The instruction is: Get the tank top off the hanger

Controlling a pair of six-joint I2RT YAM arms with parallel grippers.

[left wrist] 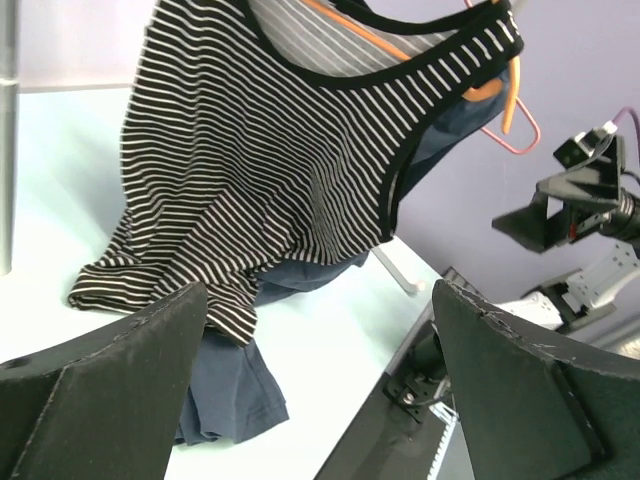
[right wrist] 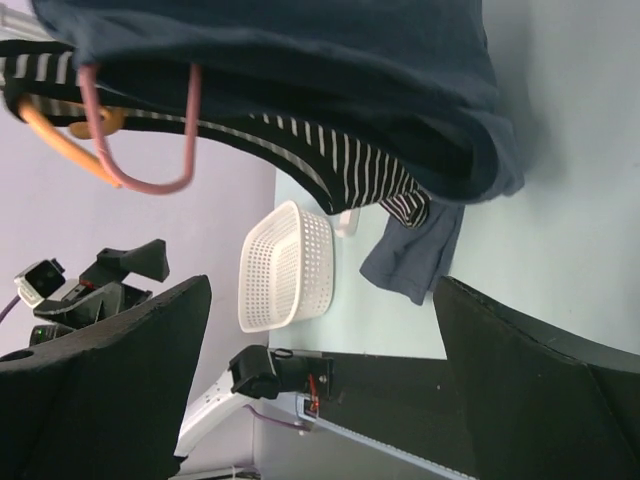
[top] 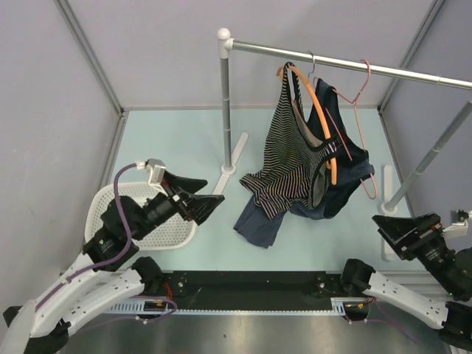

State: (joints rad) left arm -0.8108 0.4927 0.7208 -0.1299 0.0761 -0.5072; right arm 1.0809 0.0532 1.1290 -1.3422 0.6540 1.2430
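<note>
The striped tank top hangs on the orange hanger, whose metal hook is over the silver rail. Its hem droops to the table. It fills the top of the left wrist view, with the orange hanger showing inside the neckline. In the right wrist view a strip of the tank top and the orange hanger show under the navy shirt. My left gripper is open and empty, left of the hem. My right gripper is open and empty at the lower right.
A navy T-shirt hangs behind the tank top on a pink wire hanger; its end lies on the table. A white basket sits at the left. The rack's posts stand at centre back and right.
</note>
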